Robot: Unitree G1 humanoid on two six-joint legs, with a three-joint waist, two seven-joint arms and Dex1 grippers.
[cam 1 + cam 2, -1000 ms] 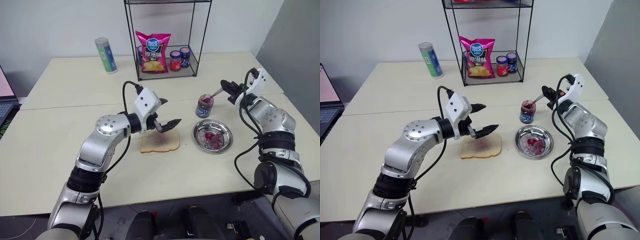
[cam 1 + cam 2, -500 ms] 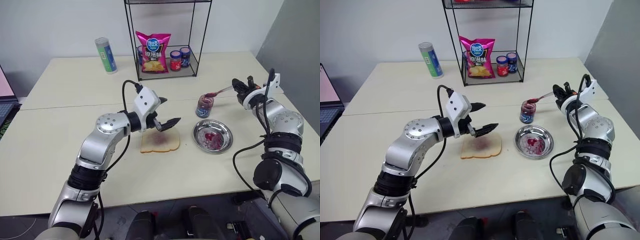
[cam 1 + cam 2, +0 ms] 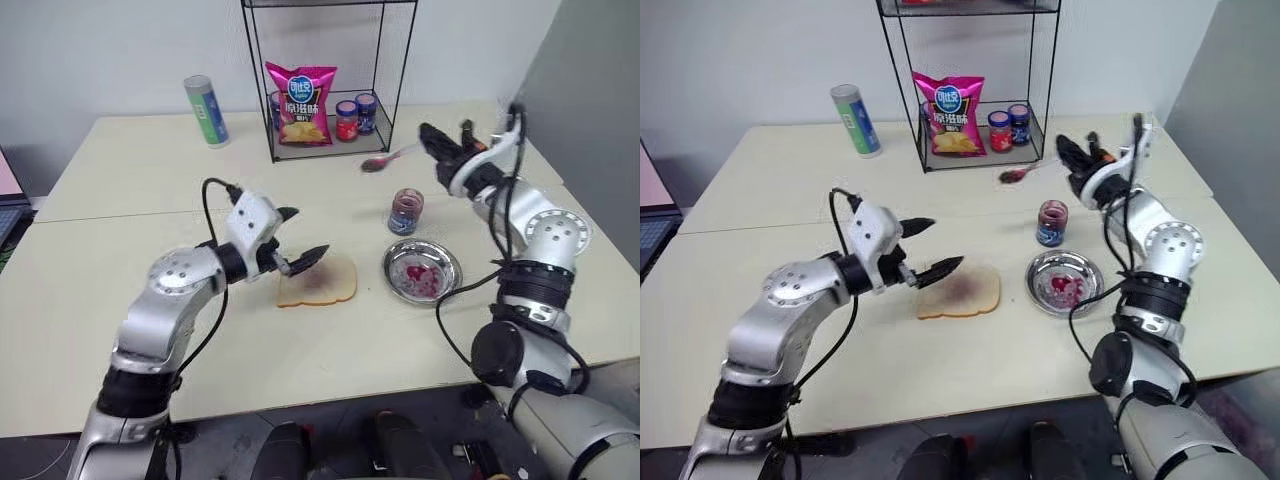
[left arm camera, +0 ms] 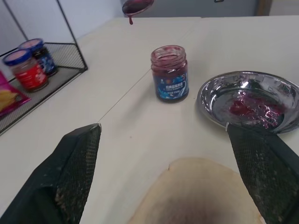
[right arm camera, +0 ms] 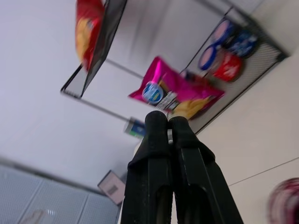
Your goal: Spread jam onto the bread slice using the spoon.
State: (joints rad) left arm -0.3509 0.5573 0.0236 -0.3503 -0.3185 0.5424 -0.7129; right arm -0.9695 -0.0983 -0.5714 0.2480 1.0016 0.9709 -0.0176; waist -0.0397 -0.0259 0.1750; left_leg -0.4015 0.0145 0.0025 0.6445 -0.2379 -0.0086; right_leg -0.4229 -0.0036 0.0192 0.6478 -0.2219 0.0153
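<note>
From the head camera, the left gripper is hanging with its black fingers spread wide and gripping nothing, just over the far left edge of the pale tan bread slice with its purple-red smear. The right gripper is pinching the thin handle of the small silvery spoon, whose stained bowl is hovering above the table beyond the open glass jam jar; the round metal plate is lying in front of the jar.

In the left wrist view, dark red jam is sitting in the plate beyond the right fingertip.

In the right wrist view, the fingers are pressing together.
</note>
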